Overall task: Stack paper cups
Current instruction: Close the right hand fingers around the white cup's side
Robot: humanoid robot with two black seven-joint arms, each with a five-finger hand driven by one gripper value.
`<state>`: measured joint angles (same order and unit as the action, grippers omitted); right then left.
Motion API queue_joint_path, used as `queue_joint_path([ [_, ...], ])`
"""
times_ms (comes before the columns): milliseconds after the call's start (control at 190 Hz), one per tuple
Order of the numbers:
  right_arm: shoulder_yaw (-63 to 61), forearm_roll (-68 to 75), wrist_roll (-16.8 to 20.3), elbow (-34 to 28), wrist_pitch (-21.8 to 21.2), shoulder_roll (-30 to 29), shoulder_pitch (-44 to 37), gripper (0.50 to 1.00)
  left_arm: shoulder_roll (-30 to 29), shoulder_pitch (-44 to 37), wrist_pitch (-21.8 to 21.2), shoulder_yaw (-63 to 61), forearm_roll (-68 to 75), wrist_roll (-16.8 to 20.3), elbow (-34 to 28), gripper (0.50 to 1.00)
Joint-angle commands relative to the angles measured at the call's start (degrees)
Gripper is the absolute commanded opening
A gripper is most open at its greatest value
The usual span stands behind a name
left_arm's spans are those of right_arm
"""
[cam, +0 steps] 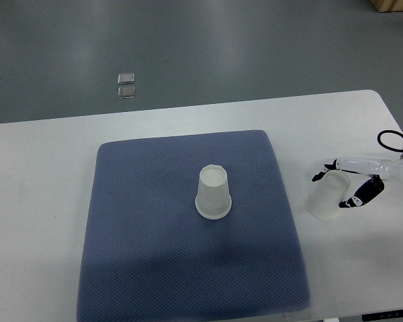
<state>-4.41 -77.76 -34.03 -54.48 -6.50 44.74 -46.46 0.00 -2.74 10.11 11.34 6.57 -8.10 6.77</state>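
Note:
One white paper cup (213, 192) stands upside down near the middle of the blue mat (141, 221). A second paper cup (326, 196) stands upside down on the white table to the right of the mat. My right hand (349, 184) comes in from the right edge and its fingers (360, 195) are wrapped around this second cup. The left arm is out of the picture.
The white table (40, 174) extends around the mat, with its far edge at the top and a rounded far right corner. A black cable (389, 141) loops near my right wrist. Two small square plates (126, 85) sit on the grey floor beyond the table.

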Motion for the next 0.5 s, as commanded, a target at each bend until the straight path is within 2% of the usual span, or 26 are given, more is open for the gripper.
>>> queue_joint_path([
  [0, 0.02, -0.02, -0.16, -0.01, -0.01, 0.09, 0.05, 0.768, 0.00, 0.02, 0.00, 0.00, 0.02, 0.01, 0.00, 1.000],
  [116, -0.07, -0.11, -0.42, -0.01, -0.18, 0.26, -0.04, 0.756, 0.00, 0.02, 0.00, 0.00, 0.02, 0.01, 0.00, 1.000],
  [194, -0.07, -0.11, -0.77, -0.09, -0.45, 0.53, -0.12, 0.697, 0.00, 0.02, 0.00, 0.00, 0.02, 0.01, 0.00, 1.000],
  [494, -1.30, 0.86, -0.95, -0.89, -0.80, 0.88, -0.91, 0.690, 0.00, 0.02, 0.00, 0.00, 0.02, 0.01, 0.00, 1.000],
])
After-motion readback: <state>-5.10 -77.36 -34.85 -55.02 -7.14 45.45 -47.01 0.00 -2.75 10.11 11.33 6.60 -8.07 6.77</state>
